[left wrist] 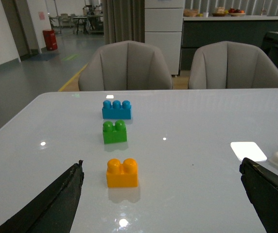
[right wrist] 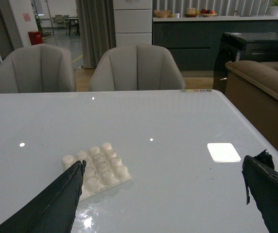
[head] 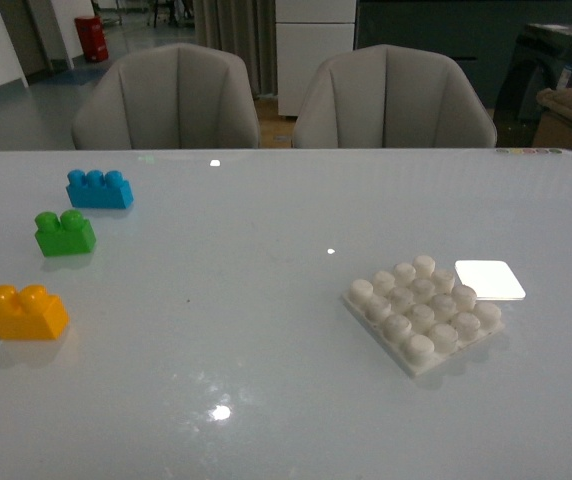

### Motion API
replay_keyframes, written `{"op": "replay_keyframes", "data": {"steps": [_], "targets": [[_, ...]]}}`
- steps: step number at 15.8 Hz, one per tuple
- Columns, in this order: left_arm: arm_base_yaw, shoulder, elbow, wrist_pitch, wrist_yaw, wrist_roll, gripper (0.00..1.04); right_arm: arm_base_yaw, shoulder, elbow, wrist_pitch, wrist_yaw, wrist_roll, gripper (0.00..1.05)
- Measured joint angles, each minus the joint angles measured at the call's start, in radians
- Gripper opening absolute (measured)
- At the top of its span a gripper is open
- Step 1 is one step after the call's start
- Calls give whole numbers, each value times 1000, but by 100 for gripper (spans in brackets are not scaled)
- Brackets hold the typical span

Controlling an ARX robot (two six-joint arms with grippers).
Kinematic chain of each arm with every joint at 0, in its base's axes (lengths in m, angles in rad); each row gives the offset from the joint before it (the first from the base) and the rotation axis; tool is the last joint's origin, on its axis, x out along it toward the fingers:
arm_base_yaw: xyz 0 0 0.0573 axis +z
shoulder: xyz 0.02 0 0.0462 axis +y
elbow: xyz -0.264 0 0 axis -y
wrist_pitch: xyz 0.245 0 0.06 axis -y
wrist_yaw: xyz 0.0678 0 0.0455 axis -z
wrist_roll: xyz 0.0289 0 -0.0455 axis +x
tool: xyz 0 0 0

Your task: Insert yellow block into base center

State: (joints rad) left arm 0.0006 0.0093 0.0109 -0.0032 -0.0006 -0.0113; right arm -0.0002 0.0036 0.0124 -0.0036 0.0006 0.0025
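The yellow block [head: 26,313] stands upright on the table at the front left; in the left wrist view it [left wrist: 122,173] lies ahead of my open, empty left gripper [left wrist: 161,177], between its fingers and nearer the left one. The white base [head: 424,311] lies flat at the right of the table, its studs bare. In the right wrist view the base [right wrist: 96,169] lies beside one finger of my open, empty right gripper [right wrist: 163,177]. Neither gripper shows in the front view.
A green two-stud brick [head: 64,233] and a blue three-stud brick [head: 99,189] stand in a row behind the yellow block. A bright white square patch [head: 489,279] lies just right of the base. Two grey chairs [head: 171,100] stand behind the table's far edge.
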Motion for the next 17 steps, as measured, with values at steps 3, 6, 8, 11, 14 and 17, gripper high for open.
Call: {"op": "replay_keyframes", "data": {"steps": [3,6,8,11,14,17], "targets": [[0,0,0,0,0,0,98,0,0,0,0,0,0,98],[0,0,0,0,0,0,98,0,0,0,0,0,0,98],[0,0,0,0,0,0,98,0,0,0,0,0,0,98],[0,0,0,0,0,0,98,0,0,0,0,0,0,98],[0,0,0,0,0,0,98,0,0,0,0,0,0,98],[0,0,0,0,0,0,98,0,0,0,0,0,0,98]]}}
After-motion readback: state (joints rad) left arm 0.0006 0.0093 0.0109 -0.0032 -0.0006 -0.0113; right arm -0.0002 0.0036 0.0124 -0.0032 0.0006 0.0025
